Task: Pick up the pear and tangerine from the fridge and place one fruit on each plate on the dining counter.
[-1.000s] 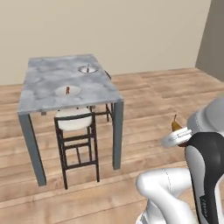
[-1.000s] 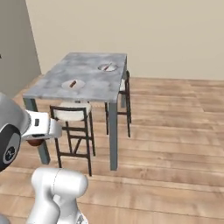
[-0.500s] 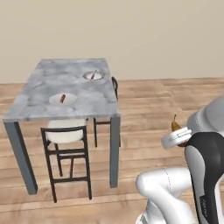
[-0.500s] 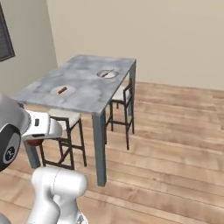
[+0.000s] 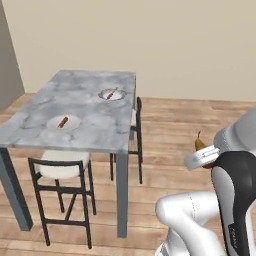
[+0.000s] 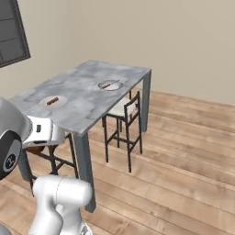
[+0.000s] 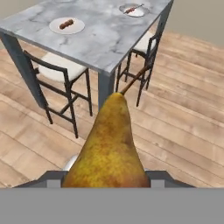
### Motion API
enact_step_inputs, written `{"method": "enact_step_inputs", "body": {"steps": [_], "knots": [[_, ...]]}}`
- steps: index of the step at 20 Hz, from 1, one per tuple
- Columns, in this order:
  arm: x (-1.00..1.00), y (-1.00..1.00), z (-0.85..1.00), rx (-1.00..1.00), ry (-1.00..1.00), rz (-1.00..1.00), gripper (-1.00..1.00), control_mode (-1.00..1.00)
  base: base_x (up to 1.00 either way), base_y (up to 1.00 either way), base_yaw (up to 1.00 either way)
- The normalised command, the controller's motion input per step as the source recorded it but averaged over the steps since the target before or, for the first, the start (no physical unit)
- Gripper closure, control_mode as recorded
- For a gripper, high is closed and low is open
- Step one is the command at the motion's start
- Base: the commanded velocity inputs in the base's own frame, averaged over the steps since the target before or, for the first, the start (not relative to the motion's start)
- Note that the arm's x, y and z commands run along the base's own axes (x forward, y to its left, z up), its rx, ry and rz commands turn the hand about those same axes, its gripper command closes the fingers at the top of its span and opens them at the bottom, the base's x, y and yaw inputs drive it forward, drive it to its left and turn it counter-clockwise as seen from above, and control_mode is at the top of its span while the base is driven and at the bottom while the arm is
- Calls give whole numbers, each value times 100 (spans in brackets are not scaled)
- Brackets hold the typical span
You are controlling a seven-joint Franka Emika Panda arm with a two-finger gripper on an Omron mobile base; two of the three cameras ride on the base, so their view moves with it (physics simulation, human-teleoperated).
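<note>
A brownish-yellow pear (image 7: 111,144) with a thin stem stands between my gripper's fingers, close in front of the hand camera. My gripper (image 5: 203,151) is shut on the pear (image 5: 200,144), held in the air to the right of the dining counter (image 5: 95,122) and apart from it. Two pale plates lie on the marble top, a near plate (image 5: 63,123) and a far plate (image 5: 111,94). In the hand view they sit at the upper left (image 7: 67,25) and top centre (image 7: 132,9). Each carries a small brown item. The tangerine and the fridge are out of view.
Two dark-framed stools with white seats are tucked at the counter, one at its near end (image 5: 62,170) and one on its right side (image 5: 134,125). Open wooden floor (image 5: 170,130) lies between me and the counter. A beige wall stands behind.
The whole picture has shifted, so the base has driven; the dining counter now looks larger and closer. The pear stays held in the shut gripper.
</note>
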Motion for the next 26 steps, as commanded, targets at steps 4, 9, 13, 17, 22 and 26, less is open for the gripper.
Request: {"method": "enact_step_inputs", "body": {"steps": [4, 9, 13, 17, 22, 26], "knots": [[0, 0, 0, 0, 0, 0, 100, 100, 65, -82, 33], [0, 0, 0, 0, 0, 0, 100, 100, 64, -83, 33], [0, 0, 0, 0, 0, 0, 100, 100, 60, -84, 33], [0, 0, 0, 0, 0, 0, 100, 100, 58, -82, 35], [0, 0, 0, 0, 0, 0, 100, 100, 58, -76, 38], [0, 0, 0, 0, 0, 0, 100, 100, 60, -66, 43]]}}
